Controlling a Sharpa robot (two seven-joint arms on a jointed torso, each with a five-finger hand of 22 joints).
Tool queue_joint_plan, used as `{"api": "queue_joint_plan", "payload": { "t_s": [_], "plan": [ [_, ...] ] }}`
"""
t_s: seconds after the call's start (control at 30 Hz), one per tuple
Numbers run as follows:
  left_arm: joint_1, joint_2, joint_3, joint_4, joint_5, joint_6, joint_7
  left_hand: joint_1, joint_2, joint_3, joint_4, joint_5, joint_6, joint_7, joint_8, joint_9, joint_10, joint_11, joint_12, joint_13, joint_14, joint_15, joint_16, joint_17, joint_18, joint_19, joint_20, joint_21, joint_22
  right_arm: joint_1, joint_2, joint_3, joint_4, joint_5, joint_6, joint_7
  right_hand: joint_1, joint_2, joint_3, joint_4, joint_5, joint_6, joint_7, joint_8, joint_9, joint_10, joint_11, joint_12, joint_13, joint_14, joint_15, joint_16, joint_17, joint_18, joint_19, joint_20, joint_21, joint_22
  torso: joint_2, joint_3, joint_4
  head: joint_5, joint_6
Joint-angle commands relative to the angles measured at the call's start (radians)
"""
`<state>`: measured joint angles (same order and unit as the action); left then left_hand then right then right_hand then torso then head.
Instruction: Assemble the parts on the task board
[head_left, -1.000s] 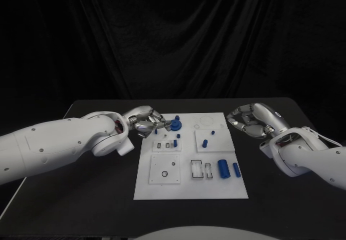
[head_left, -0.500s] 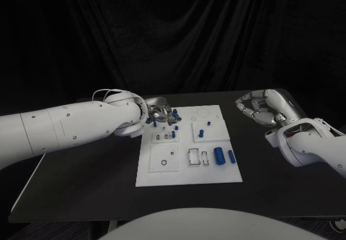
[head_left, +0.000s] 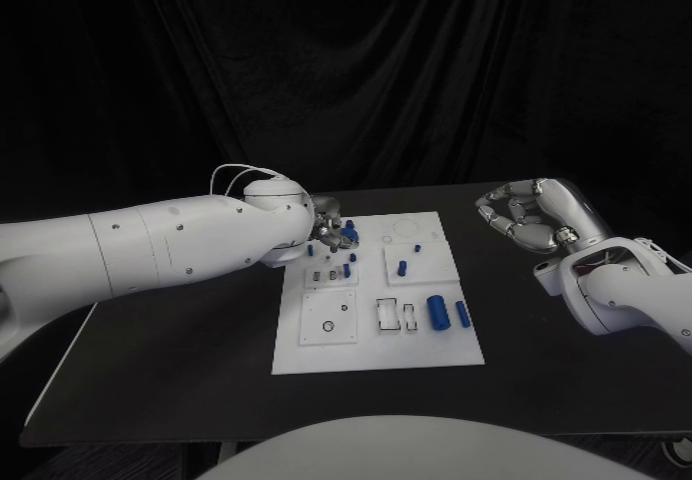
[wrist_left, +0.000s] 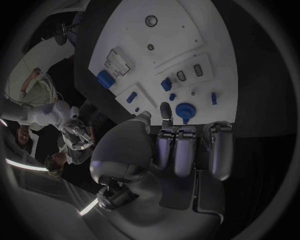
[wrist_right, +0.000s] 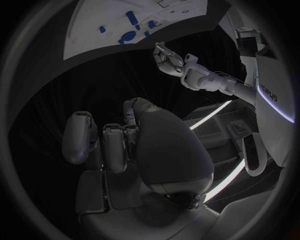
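- Centrally, the task board (head_left: 378, 345) lies flat on the black table (head_left: 173, 370), a white plate bearing several raised white sub-panels.
- Left hand (head_left: 332, 234): reaches over the board's far left corner. The left wrist view shows its fingers (wrist_left: 177, 150) curled in together, with the tips just beside a round blue part (wrist_left: 185, 110). Whether thumb and finger actually pinch that part cannot be told.
- Round blue part: sits at the board's far left corner, close against the left hand's fingertips, with a short stem projecting from its disc.
- Right hand (head_left: 531, 217): held above the table to the right of the board, well apart from it. Its fingers (wrist_right: 105, 142) are curled inward toward the palm, and nothing is seen in them.
- Large blue cylinder (head_left: 437, 312): lies on its side on the board's right portion, nearer the robot.
- Slim blue peg (head_left: 463, 314): lies just beside the large blue cylinder, on the side toward the board's right edge.
- Small blue peg (head_left: 404, 267): rests on the sub-panel in the board's far right area.
- Rectangular slots (head_left: 395, 315): two dark-outlined openings just left of the large blue cylinder.
- Square sub-panel (head_left: 329, 329): occupies the board's near left area and carries a small dark ring.
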<state>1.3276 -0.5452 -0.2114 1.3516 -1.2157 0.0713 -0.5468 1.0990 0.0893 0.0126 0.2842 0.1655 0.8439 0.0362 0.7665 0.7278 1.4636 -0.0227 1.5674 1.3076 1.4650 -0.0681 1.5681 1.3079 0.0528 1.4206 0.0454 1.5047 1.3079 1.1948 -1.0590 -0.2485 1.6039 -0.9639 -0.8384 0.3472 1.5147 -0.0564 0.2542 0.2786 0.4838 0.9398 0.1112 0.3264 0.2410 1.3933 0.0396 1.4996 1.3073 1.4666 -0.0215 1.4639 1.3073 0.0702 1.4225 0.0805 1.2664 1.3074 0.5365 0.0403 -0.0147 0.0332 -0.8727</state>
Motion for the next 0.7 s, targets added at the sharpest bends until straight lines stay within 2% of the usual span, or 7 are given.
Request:
{"api": "queue_joint_plan", "payload": {
  "t_s": [0.03,0.13,0.2,0.47,0.7],
  "plan": [
    [0.003,0.016,0.001,-0.018,-0.032,0.062,-0.054,-0.002,0.006,-0.001,-0.003,0.004,-0.002,-0.003,-0.008,0.003,0.107,-0.007,0.003,0.263,0.106,-0.006,0.003,0.263,-0.008,0.0,-0.004,-0.002,0.078,-0.002,-0.001,0.001,0.003,0.005,-0.013,0.0,0.002,-0.007,0.007,0.0,0.003,-0.002,-0.001,0.004,0.0,-0.001,-0.005,-0.006,0.07,0.054,-0.009,-0.002,0.169,0.0,0.004,-0.001,0.001,0.171,-0.003,0.0,0.0003,0.002,0.0],
    [0.003,0.038,0.001,-0.043,-0.033,0.067,-0.058,-0.002,0.006,-0.002,-0.003,0.006,-0.005,-0.002,-0.027,0.006,0.107,-0.007,0.003,0.263,0.106,-0.007,0.003,0.263,-0.006,-0.004,-0.005,-0.006,0.072,-0.002,-0.001,0.001,0.004,0.005,-0.014,-0.002,0.002,-0.009,0.007,0.0,0.006,-0.005,0.0,0.004,-0.001,-0.001,-0.005,-0.007,0.07,0.055,-0.009,-0.001,0.17,0.0,0.004,-0.002,0.0,0.171,-0.003,-0.0007,0.0007,0.001,0.0],
    [0.002,0.048,0.001,-0.055,-0.033,0.067,-0.058,-0.002,0.005,-0.002,-0.003,0.008,-0.008,0.002,-0.056,0.008,0.107,-0.005,0.003,0.263,0.106,-0.006,0.003,0.263,-0.005,-0.008,-0.006,-0.01,0.066,-0.002,-0.002,0.001,0.006,0.005,-0.013,-0.004,0.002,-0.009,0.007,0.0,0.006,-0.005,0.0,0.004,-0.001,-0.001,-0.005,-0.007,0.07,0.055,-0.009,-0.001,0.17,0.0,0.004,-0.002,0.0,0.171,-0.003,-0.0011,0.001,0.001,0.0],
    [-0.001,0.07,0.001,-0.086,-0.034,0.056,-0.054,-0.002,0.007,-0.002,-0.002,0.018,0.004,0.008,-0.119,0.01,0.107,0.001,0.003,0.263,0.106,-0.002,0.003,0.263,-0.004,-0.012,-0.002,-0.016,0.059,-0.002,-0.002,0.001,0.006,0.005,-0.01,-0.01,0.003,-0.011,0.008,-0.002,0.01,-0.008,0.0,0.004,-0.002,-0.001,-0.005,-0.007,0.069,0.056,-0.009,0.0,0.17,0.0,0.005,-0.002,0.0,0.171,-0.005,0.0003,-0.0011,0.007,0.0],
    [-0.007,0.083,0.001,-0.11,-0.034,0.048,-0.037,-0.003,0.009,-0.001,-0.003,0.024,0.017,0.01,-0.151,0.009,0.107,0.003,0.003,0.263,0.106,0.001,0.003,0.263,-0.003,-0.014,0.0,-0.019,0.057,-0.002,0.0,0.001,0.008,0.005,-0.012,-0.007,0.005,-0.012,0.01,-0.003,0.015,-0.01,0.0,0.004,-0.002,0.0,-0.005,-0.007,0.069,0.057,-0.009,0.001,0.171,0.0,0.005,-0.002,0.0,0.17,-0.004,0.0004,-0.0028,0.014,0.0]
  ]
}}
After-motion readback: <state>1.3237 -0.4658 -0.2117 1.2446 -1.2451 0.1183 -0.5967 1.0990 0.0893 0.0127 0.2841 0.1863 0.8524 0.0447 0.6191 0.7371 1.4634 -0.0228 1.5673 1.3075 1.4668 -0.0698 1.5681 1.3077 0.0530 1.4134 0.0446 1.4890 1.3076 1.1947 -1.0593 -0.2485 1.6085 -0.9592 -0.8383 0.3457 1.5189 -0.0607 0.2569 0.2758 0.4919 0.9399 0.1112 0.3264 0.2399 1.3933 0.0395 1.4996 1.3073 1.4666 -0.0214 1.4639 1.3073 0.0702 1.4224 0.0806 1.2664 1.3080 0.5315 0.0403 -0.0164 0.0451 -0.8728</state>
